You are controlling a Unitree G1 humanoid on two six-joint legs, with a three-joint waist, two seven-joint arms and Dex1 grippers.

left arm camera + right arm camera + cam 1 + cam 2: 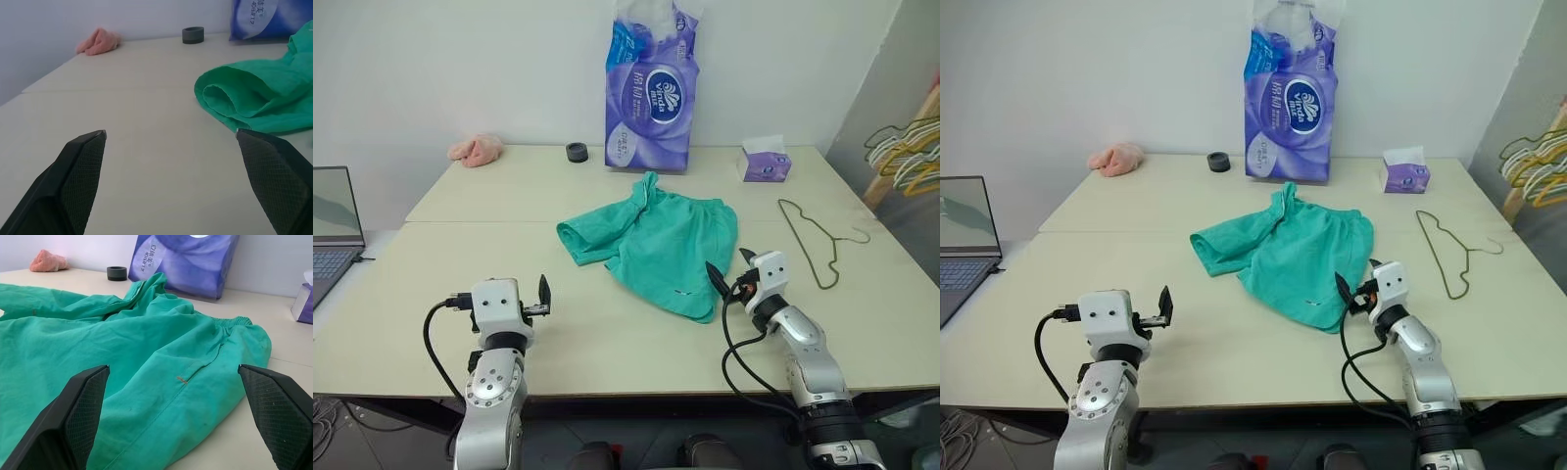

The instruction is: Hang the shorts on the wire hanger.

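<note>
Near the bench's [431, 343] front edge the left gripper [540, 297] hovered, fingers wide, empty. The shorts [656, 245] lay crumpled mid-bench; the right gripper [729, 266], fingers wide, reached their hem. The wire hanger [815, 241] lay flat toward the right edge.

teal-green shorts [658, 240], olive-green wire hanger [811, 240], purple tissue pack [650, 93], pink cloth [478, 149], cream table [509, 186]

Shorts [656, 240]: soft matt cloth, creased. Wire hanger [815, 245]: thin metal. Table [607, 333]: smooth matt. Tissue pack [651, 93]: glossy plastic.
</note>
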